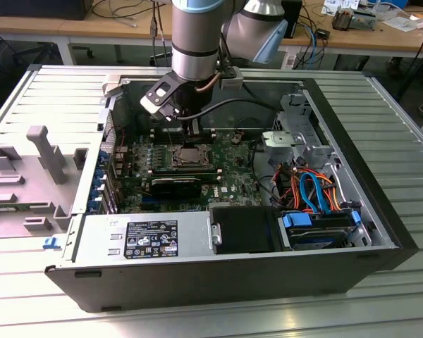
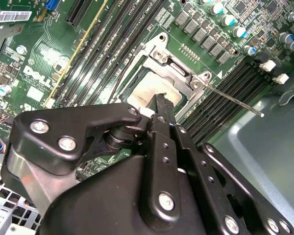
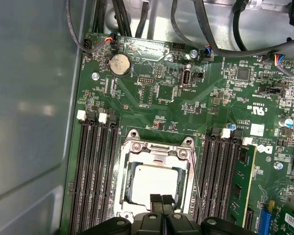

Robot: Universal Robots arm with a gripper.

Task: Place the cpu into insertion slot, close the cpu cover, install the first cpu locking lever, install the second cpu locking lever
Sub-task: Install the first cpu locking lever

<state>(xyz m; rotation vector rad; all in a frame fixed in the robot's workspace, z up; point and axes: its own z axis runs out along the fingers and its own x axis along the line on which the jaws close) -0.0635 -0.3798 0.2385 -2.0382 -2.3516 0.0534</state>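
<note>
Since the cpu (image 3: 152, 182) already sits in the insertion slot (image 3: 129, 185) with the cpu cover (image 3: 157, 149) down over it, the first-lever step seems in hand. The gripper (image 3: 162, 200), fingertips pinched together and empty, is at the cover's edge (a locking lever (image 2: 235, 102) juts free, and probably needs pressing down under its catch).

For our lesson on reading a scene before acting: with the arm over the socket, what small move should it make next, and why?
Probably slide the shut fingers sideways toward the locking lever. The cpu already sits under the flat cpu cover, while that lever rod juts out free beside it, seemingly unlatched.
</note>
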